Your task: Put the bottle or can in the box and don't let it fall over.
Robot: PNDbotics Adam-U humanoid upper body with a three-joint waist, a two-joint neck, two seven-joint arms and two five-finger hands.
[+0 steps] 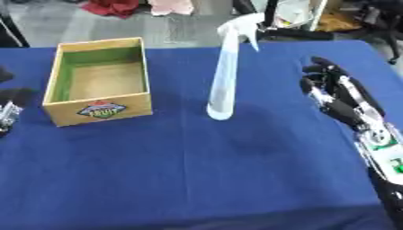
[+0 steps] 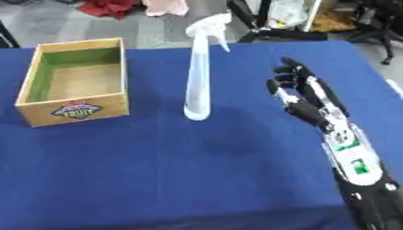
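We list: spray bottle [image 2: 197,76] upright on blue bench [image 2: 157,170], beside wooden box [image 2: 72,108]; right hand [image 2: 303,96] near, fingers open; left hand [image 1: 9,110] fingers indiscernible.

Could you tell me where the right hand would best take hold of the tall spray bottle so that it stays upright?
Probably mid-body, from its right. The spray bottle stands upright, tall and slim on a small base, so a grip at the trigger head could tip it. The open right hand is already beside it; the wooden box lies left.
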